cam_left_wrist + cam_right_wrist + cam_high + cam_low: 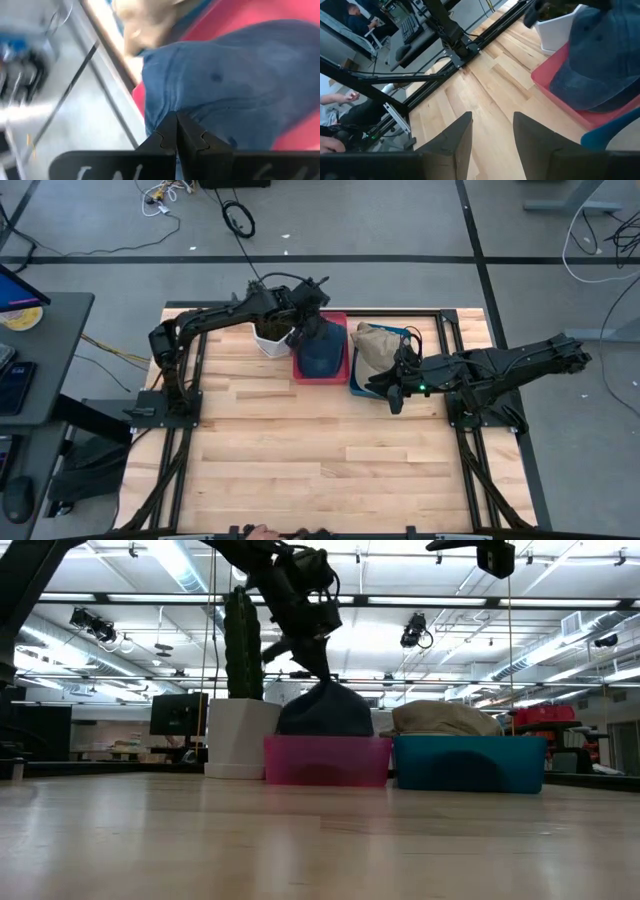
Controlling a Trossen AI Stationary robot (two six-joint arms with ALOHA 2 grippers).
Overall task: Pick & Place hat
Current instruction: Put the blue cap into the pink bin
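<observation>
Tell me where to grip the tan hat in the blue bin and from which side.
Grip the tan hat on its domed crown, coming straight down from above. In the low view it mounds above the blue bin's rim, so the walls block a side approach while the soft top is exposed to pinch. The right gripper, open at the bin's near edge, looks best placed. The left gripper is shut on the blue hat.

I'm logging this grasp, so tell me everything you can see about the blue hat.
The blue hat is dark denim-like cloth, soft and creased, with a small eyelet on its crown. It sits in the pink bin, bulging above the rim, pulled into a peak where the left claw is shut on its top. A tan hat lies in the neighbouring teal bin.
</observation>
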